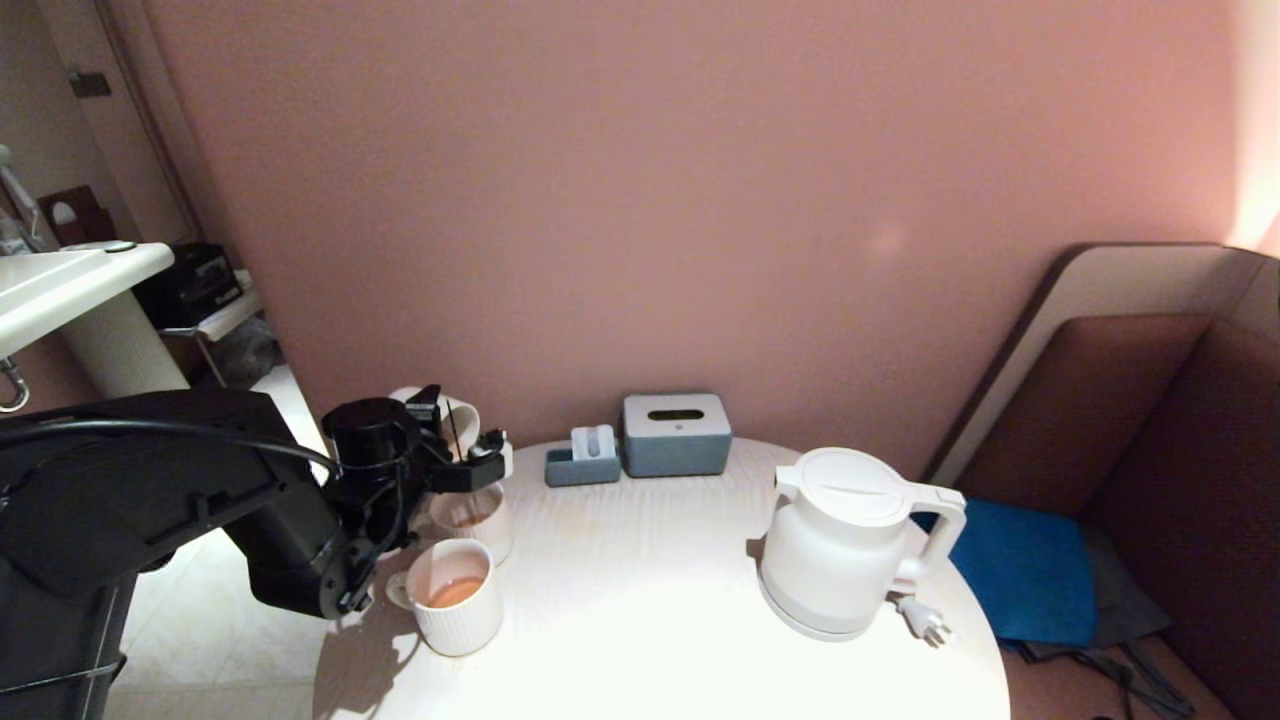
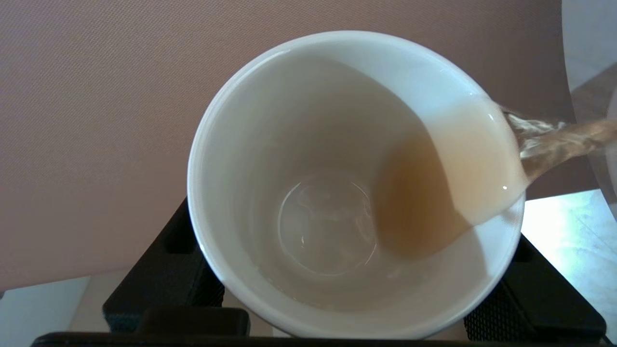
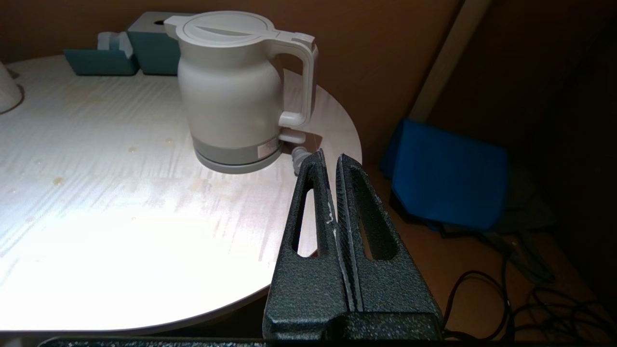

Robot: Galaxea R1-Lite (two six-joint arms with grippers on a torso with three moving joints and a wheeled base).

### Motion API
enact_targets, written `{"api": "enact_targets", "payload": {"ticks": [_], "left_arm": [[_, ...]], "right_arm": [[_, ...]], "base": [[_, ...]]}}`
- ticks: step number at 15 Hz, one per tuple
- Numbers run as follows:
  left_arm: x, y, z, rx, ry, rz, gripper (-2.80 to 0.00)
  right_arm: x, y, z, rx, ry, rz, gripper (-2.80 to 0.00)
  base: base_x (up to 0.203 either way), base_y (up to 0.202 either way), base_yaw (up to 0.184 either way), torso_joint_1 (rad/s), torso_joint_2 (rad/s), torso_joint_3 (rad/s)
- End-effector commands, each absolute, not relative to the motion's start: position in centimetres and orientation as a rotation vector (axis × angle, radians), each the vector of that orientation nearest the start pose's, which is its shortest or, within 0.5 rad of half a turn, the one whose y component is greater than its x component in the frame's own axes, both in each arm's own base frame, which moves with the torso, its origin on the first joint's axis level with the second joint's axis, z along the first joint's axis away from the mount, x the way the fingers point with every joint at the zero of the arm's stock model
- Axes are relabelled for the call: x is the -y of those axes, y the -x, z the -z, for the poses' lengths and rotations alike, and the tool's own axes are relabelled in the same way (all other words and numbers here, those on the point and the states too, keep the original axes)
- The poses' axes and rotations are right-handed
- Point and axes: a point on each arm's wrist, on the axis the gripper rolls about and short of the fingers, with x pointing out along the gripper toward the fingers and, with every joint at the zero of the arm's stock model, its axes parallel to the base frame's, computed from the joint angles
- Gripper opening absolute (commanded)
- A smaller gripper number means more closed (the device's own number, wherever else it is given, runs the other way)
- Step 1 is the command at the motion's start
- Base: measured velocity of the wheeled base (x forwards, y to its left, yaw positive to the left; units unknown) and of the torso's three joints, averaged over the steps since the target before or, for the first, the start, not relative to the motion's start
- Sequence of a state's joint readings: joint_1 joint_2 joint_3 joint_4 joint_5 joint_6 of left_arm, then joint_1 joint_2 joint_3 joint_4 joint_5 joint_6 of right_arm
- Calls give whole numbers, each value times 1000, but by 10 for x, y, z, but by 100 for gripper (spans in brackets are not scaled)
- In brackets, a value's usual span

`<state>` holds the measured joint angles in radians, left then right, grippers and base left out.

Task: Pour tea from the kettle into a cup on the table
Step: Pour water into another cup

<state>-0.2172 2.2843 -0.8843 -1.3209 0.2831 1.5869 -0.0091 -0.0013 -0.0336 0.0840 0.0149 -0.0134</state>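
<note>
Left gripper (image 1: 462,440): jaws clamped round a smooth white cup (image 2: 354,185), tipped above the bench (image 1: 650,600)'s left edge; tea (image 2: 453,183) ran over its rim. Ribbed mugs: near one (image 1: 455,597) held tea; far one (image 1: 475,520) beneath the cup. Kettle (image 1: 850,540): upright on its base, bench right. Right gripper (image 3: 331,161): jaws closed, empty, near the kettle.

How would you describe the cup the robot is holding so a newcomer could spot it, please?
On the round table's left edge, the left end effector grips a small white cup, tilted over one of two mugs. Unlike those taller ribbed, handled mugs, it is smooth, handleless and spilling tea.
</note>
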Motion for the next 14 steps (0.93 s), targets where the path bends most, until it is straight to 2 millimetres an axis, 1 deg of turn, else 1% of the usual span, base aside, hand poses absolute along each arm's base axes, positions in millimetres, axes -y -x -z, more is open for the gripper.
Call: {"api": "enact_targets", "payload": {"ticks": [1, 7, 14], "left_arm": [[80, -393, -60, -111, -1614, 3, -280], [79, -393, -62, -108, -1636, -2, -280], [73, -394, -64, -105, -1660, -29, -280]], "right_arm": [[-1, 26, -76, -51, 13, -6, -280], [-1, 26, -76, -51, 13, -6, -280], [-1, 26, -76, -51, 13, -6, -280]], "base": [[0, 0, 0, 0, 0, 0], [0, 0, 0, 0, 0, 0], [0, 0, 0, 0, 0, 0]]}}
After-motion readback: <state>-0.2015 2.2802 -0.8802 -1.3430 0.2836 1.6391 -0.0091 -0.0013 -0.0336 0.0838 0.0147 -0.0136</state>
